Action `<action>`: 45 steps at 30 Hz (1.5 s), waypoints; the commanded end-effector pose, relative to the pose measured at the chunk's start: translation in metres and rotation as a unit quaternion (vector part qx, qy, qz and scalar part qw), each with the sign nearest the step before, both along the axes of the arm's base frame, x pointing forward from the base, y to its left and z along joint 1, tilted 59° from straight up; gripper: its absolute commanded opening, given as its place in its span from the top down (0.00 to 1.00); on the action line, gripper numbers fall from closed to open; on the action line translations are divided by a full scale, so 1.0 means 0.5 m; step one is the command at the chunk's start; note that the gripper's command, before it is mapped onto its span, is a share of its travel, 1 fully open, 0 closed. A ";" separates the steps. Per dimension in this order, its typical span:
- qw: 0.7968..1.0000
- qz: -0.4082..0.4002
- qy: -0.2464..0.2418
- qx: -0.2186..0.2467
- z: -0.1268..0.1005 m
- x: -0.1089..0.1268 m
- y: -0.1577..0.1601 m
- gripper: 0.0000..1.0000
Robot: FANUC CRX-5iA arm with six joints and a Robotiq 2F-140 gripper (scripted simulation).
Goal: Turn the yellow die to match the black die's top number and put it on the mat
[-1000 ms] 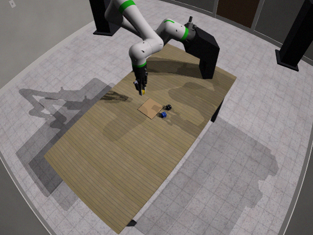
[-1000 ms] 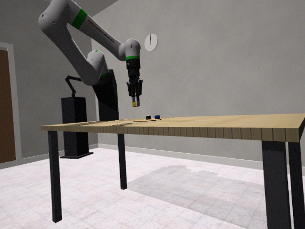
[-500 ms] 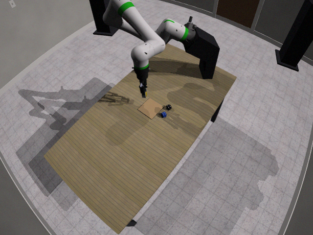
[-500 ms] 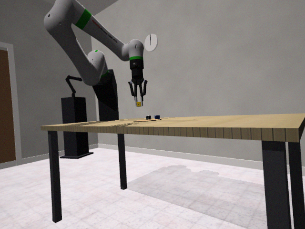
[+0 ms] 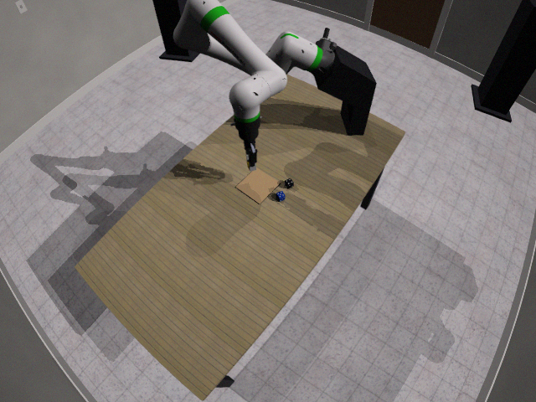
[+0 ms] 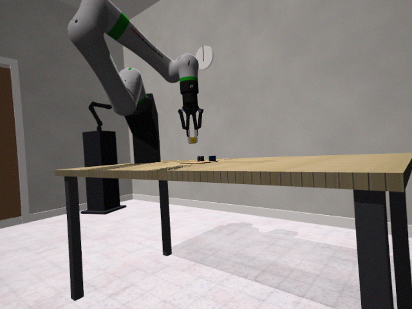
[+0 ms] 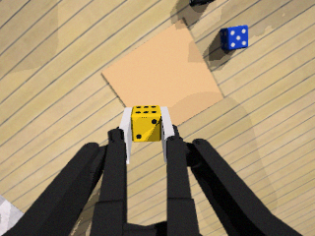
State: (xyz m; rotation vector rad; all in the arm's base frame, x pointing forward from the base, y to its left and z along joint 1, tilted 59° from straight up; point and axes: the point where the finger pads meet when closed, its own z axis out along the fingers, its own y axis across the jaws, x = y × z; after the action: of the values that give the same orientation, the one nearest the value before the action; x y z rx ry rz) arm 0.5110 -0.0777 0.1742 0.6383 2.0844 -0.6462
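- where's the yellow die?
- up in the air, pinched between the pads of the tool, well above the worktop.
- which faces show?
- from the wrist, a two and a six.
- and the others?
- the blue die and black die rest beside the mat. the blue one shows five to the wrist view; i can't tell the black one's number.
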 end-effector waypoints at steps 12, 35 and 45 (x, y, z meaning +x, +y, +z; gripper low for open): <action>0.968 0.129 0.166 -0.141 -0.029 0.019 0.047 0.84; 0.960 0.142 0.182 -0.156 -0.035 0.023 0.050 0.84; 0.960 0.142 0.182 -0.156 -0.066 0.058 0.010 0.84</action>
State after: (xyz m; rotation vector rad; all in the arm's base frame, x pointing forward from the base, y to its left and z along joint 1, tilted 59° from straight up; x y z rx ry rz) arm 0.5321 -0.0647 0.1476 0.0361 2.2826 -0.9535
